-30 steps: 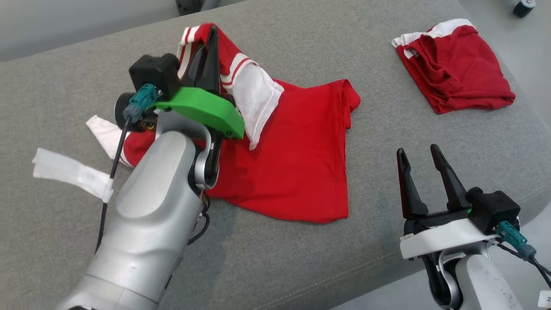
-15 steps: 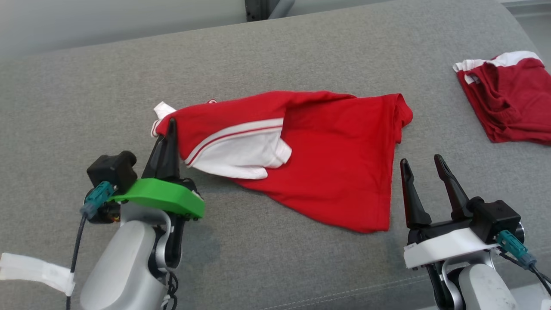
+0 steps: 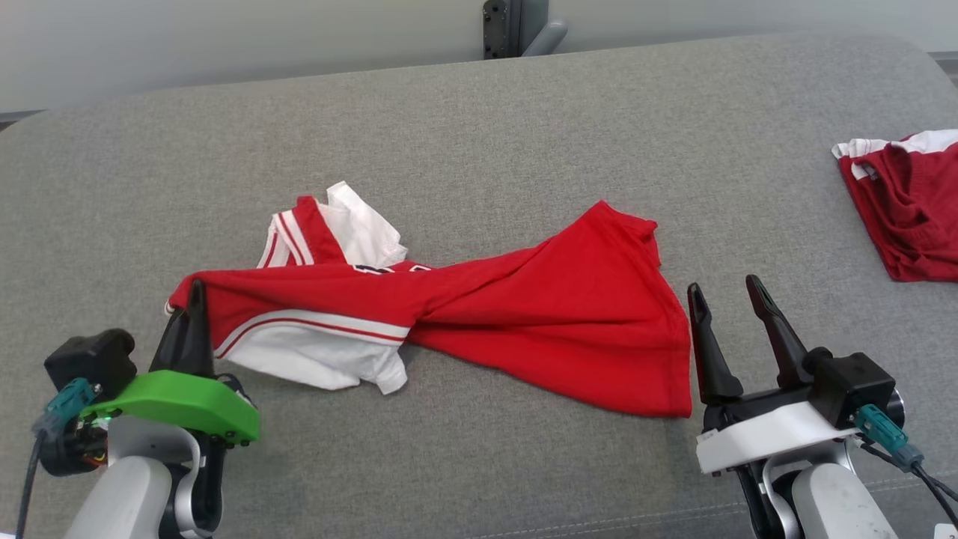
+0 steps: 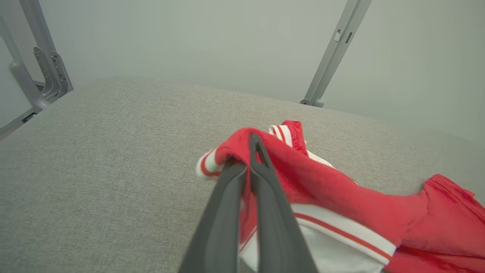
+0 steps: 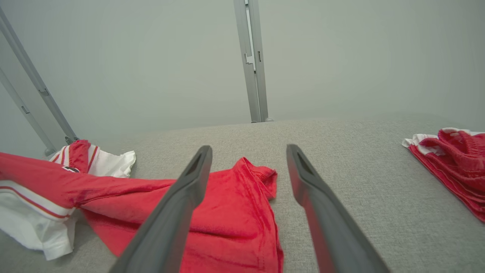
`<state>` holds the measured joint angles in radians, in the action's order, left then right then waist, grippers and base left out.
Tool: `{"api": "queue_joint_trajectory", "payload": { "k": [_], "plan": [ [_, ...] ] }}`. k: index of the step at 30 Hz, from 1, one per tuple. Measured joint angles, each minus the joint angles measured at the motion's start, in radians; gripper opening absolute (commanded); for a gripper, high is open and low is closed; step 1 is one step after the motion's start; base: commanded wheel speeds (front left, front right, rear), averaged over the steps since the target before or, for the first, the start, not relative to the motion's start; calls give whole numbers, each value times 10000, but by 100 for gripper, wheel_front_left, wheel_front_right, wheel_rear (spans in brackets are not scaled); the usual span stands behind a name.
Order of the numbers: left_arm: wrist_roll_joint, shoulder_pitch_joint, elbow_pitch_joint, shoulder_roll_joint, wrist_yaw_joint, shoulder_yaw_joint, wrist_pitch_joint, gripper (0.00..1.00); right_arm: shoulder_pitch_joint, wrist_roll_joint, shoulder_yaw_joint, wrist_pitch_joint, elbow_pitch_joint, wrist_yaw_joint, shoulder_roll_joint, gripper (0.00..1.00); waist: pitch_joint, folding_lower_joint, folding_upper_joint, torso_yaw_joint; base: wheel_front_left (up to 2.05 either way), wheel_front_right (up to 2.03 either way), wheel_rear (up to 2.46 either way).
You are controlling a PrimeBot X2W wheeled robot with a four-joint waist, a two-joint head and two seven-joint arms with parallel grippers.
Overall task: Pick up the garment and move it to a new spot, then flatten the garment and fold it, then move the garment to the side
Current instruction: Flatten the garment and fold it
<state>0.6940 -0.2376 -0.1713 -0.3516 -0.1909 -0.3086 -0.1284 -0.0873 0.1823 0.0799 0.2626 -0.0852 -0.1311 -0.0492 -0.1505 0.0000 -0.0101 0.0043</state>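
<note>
The shirt [image 3: 539, 322] now lies further left, twisted. The left gripper [image 3: 196, 288] clenches its edge; the right gripper [image 3: 724, 284] stands spread, empty. Continued pulling could tighten the twist.

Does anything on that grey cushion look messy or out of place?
Yes: the red shirt lies twisted and bunched, one end pinched in the left gripper, a white sleeve crumpled behind. Nothing looks damaged.

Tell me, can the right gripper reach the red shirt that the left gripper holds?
Probably yes. The right gripper is open and sits just beside the right edge of the shirt, with nothing between them. The left gripper is shut on its other end.
</note>
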Motion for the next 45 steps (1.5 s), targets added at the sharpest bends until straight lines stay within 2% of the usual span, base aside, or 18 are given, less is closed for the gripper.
{"api": "queue_joint_trajectory", "payload": {
  "k": [5,9,10,11,12,13,15,16,20,21,23,24,26,27,28,29,39,45],
  "plan": [
    [186,417,-244,-364,-182,255,341,0,-1,-15,4,0,-82,0,-2,100,-68,0,0,-119,0,0,0],
    [453,420,-1057,-261,-92,401,121,0,-5,-33,38,0,-211,0,-2,100,-79,0,0,-237,0,0,0],
    [499,401,-1252,-155,-35,424,10,8,-6,-59,52,0,-242,2,-4,100,-74,0,0,-259,0,0,0],
    [527,360,-1463,-44,-15,424,-117,25,-7,-84,63,0,-278,0,-4,100,-63,0,0,-278,0,0,0],
    [525,300,-1689,35,59,401,-234,28,-11,-104,82,0,-301,0,0,100,-54,0,0,-296,0,0,0],
    [520,204,-1925,88,113,374,-334,40,-14,-123,98,0,-330,0,0,100,-47,0,0,-313,0,0,0],
    [504,-52,-2451,192,270,360,-598,91,-36,-173,113,0,-387,2,-2,100,-41,0,0,-348,0,0,0],
    [472,-177,-2671,240,347,332,-704,100,-54,-192,125,0,-397,0,-2,100,-38,0,0,-364,0,0,0],
    [311,-652,-3467,487,683,249,-1070,100,-65,-270,159,0,-447,0,-2,100,-30,0,0,-406,0,0,0],
    [249,-776,-3626,516,765,219,-1120,95,-69,-286,161,0,-453,0,-2,100,-33,0,0,-410,0,0,0],
    [25,-1061,-3912,558,886,215,-1206,51,-88,-332,188,0,-462,0,-2,100,-44,0,0,-417,0,0,0],
    [-36,-1226,-4025,587,947,219,-1241,45,-100,-347,188,0,-462,0,-2,100,-54,0,0,-420,0,0,0],
    [-190,-1563,-4263,625,1020,238,-1287,44,-126,-355,207,0,-460,0,-2,100,-88,0,0,-428,0,0,0],
    [-240,-1718,-4366,646,1043,257,-1294,47,-151,-359,224,0,-460,0,-2,100,-113,0,0,-436,0,0,0],
    [-286,-1861,-4428,685,1085,280,-1296,81,-192,-368,242,0,-460,0,-2,100,-143,0,0,-447,0,0,0],
    [-313,-1981,-4460,732,1122,320,-1300,100,-226,-368,249,0,-460,0,-2,100,-170,0,0,-459,0,0,0],
    [-1367,-2337,-4284,1058,1760,869,-1329,100,-776,-662,178,-2,-1024,0,-4,100,-318,0,0,-356,0,0,0],
    [-1427,-2101,-5039,1340,2011,920,-1336,100,-1719,-1352,-102,-253,-1929,0,-44,100,-303,0,0,-96,0,0,0]
  ]
}}
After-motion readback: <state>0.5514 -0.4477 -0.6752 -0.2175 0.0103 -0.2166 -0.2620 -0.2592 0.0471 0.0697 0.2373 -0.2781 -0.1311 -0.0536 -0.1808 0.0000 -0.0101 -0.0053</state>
